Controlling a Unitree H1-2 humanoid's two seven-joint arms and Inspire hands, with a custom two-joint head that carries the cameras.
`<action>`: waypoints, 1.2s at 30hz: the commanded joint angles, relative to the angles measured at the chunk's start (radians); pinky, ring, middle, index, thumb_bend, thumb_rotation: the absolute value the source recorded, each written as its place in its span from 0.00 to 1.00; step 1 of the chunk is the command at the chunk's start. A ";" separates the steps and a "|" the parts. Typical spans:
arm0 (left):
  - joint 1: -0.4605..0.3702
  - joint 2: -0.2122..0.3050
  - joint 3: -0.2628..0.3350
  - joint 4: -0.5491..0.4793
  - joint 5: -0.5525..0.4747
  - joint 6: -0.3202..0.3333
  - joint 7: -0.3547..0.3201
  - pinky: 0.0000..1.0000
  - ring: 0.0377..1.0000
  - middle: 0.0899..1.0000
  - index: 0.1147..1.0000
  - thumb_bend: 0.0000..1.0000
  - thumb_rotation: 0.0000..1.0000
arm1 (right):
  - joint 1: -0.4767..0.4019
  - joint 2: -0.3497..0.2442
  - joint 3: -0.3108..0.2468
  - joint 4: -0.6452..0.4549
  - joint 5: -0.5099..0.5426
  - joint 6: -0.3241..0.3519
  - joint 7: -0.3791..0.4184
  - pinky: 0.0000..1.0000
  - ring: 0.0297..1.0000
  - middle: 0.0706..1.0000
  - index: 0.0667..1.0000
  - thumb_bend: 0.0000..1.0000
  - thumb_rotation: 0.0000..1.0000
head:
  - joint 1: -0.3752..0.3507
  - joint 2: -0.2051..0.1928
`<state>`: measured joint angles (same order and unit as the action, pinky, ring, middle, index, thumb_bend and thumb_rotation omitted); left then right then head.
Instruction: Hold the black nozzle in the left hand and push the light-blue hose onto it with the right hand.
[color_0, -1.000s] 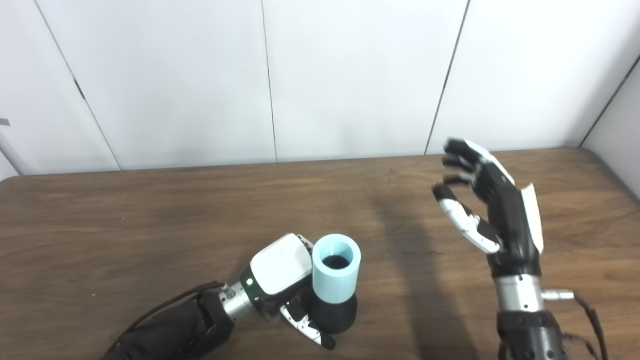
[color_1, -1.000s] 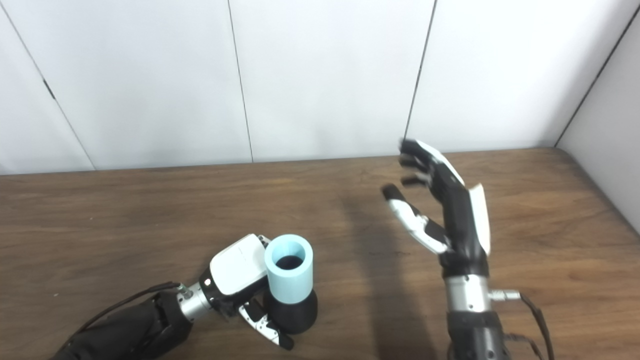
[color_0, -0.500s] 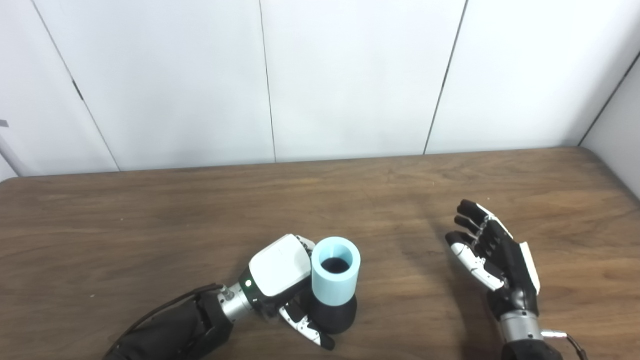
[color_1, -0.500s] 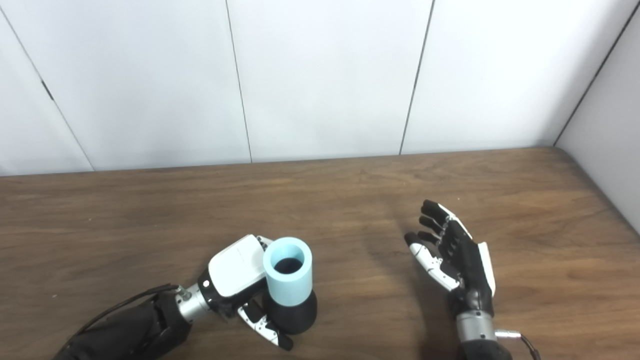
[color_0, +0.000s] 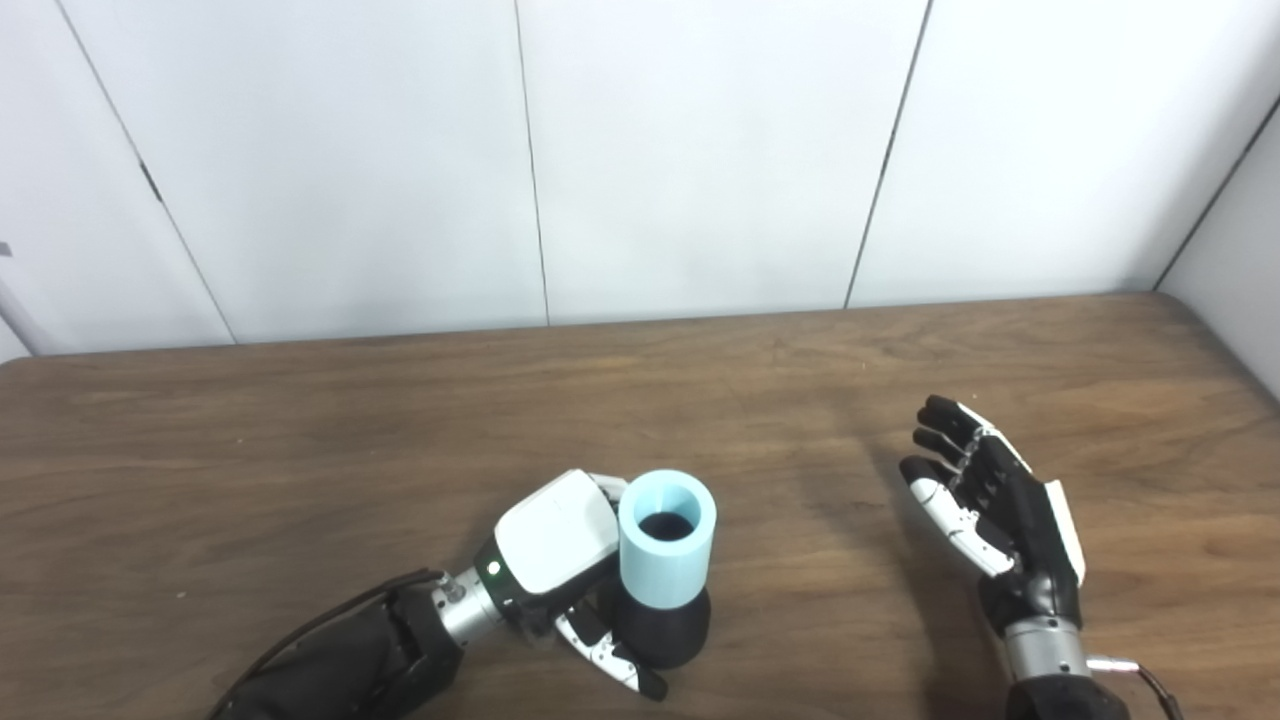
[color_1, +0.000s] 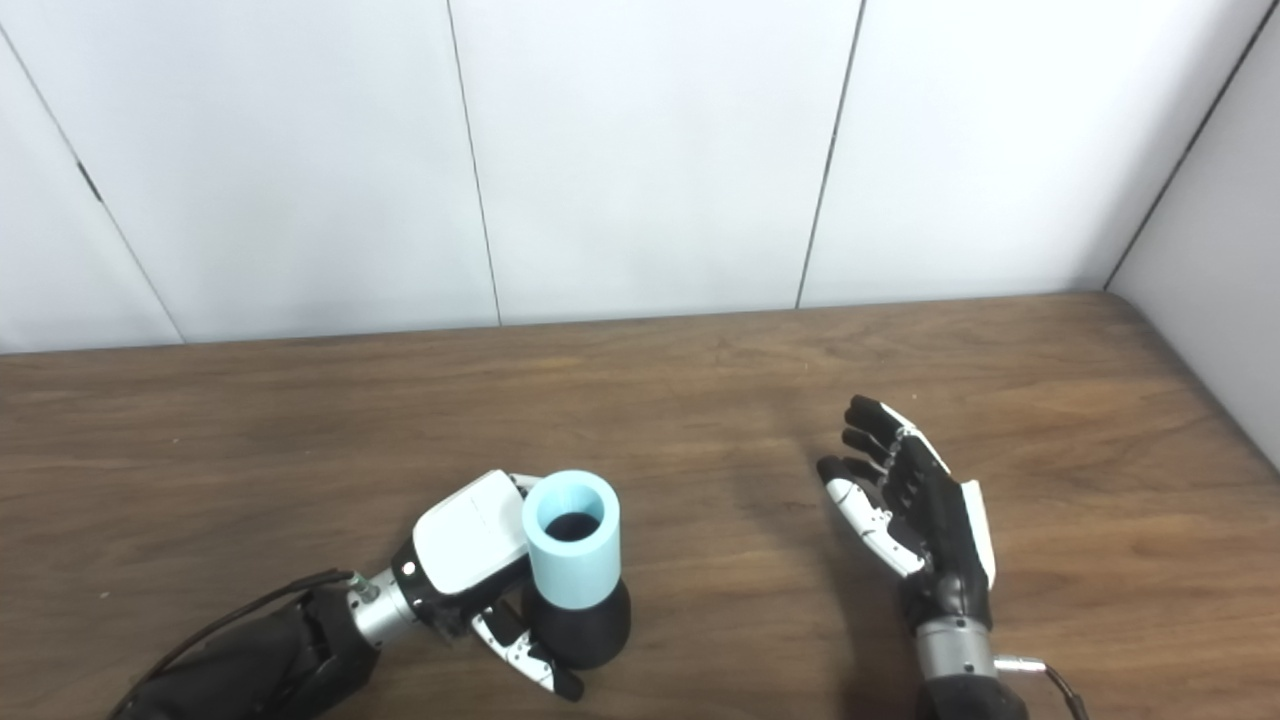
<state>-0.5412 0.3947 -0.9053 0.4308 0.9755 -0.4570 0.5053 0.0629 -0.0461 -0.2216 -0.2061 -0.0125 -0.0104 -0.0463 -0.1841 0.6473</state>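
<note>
The black nozzle (color_0: 660, 632) stands upright on the wooden table (color_0: 300, 450), near the front edge and a little left of the middle, its wide rounded base resting on the tabletop. The light-blue hose (color_0: 666, 540), a short thick-walled tube, sits over the nozzle's upper part and stands upright too, its open end facing up so that the dark inside of the nozzle shows down the bore. The left hand (color_0: 560, 560) lies against the left side of this pair, its white back plate turned upward and touching the hose wall; its fingers (color_0: 610, 665) curl around the back of the nozzle and hold it, with the thumb reaching the table in front of the base. A green light glows at the wrist of that hand, and a black cable runs along the dark forearm toward the lower left corner. The right hand (color_0: 990, 500) is well apart from the hose, over the right part of the table, raised with palm turned toward the left; its fingers are loosely curled and hold nothing. Behind the table rises a wall of white panels (color_0: 700, 150) with thin dark seams.
</note>
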 joint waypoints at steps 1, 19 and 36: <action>0.170 -0.026 -0.043 0.035 0.036 0.080 -0.150 0.69 0.76 0.74 0.68 0.99 0.26 | -0.024 -0.011 0.005 -0.030 -0.003 -0.036 -0.012 0.72 0.79 0.79 0.75 0.32 0.35 | -0.001 0.001; 0.211 -0.025 0.030 -0.035 0.053 0.180 -0.362 0.93 0.99 0.99 0.97 1.00 0.44 | -0.021 -0.016 0.017 -0.033 -0.010 -0.039 -0.019 0.74 0.80 0.80 0.77 0.29 0.22 | 0.007 0.001; 0.257 0.079 0.162 -0.169 -0.033 0.306 -0.620 0.96 0.99 0.98 0.98 1.00 0.57 | -0.024 -0.046 0.044 0.008 -0.084 -0.084 -0.029 0.72 0.78 0.80 0.77 0.29 0.24 | 0.023 -0.009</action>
<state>-0.3793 0.3819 -0.7238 0.2019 0.9238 -0.1951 0.0461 0.0632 -0.0631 -0.1771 -0.1939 -0.0799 -0.0166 -0.0626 -0.1595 0.6381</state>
